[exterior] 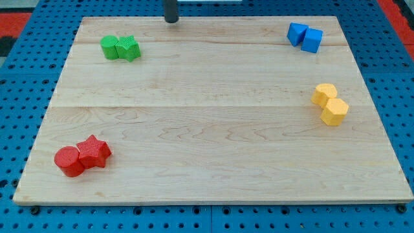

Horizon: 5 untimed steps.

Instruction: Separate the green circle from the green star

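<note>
Near the view's top left corner of the pale wooden board (pixel 207 129), the green circle block (pixel 110 46) and the green star block (pixel 129 48) are touching side by side, so the separation is not yet begun. My tip (pixel 171 20), a plain rod with no jaws and holding nothing, is at the top edge, to the right of the green pair and apart from it. I judge that all the pushing is left to do.

rod (pixel 171 10): upper part cut off by view's top | green circle (pixel 110 46): partly hidden behind green star (pixel 129 48)
</note>
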Available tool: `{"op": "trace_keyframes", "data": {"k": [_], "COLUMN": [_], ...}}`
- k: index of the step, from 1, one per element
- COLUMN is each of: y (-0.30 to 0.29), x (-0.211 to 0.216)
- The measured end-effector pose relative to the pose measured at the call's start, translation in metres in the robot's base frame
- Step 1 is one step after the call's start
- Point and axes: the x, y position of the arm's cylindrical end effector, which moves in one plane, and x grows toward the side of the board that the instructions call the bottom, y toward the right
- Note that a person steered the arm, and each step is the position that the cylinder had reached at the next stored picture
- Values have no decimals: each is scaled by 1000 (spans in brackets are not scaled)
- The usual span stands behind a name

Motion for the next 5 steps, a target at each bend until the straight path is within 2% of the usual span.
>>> {"op": "trace_keyframes", "data": {"k": [3, 4, 5], "y": [-89, -148, -150], "x": [-3, 3, 3]}}
